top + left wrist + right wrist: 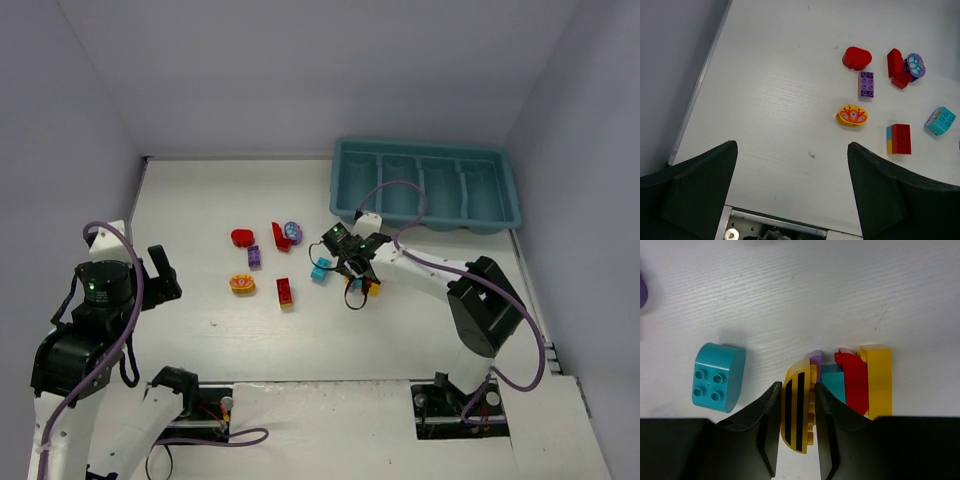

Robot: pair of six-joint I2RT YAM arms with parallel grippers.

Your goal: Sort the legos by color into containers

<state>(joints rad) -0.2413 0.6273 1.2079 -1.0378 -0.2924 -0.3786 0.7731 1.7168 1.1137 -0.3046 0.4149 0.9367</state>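
Observation:
My right gripper (798, 388) is shut on a yellow lego with black stripes (797, 412), low over the table. Against its right finger lies a stack of cyan, red and yellow legos (859, 382), with a purple piece (815, 357) behind. A cyan lego (718, 376) lies to the left. In the top view this gripper (358, 268) sits below the teal tray of containers (420, 146). My left gripper (792, 146) hangs open over bare table at the left (160, 270), holding nothing.
Left of the right gripper lie a red rounded lego (856, 57), a purple one (866, 83), a yellow-orange oval one (852, 115), a red-yellow-cyan stack (899, 139) and a red and purple pair (905, 67). Grey walls enclose the table.

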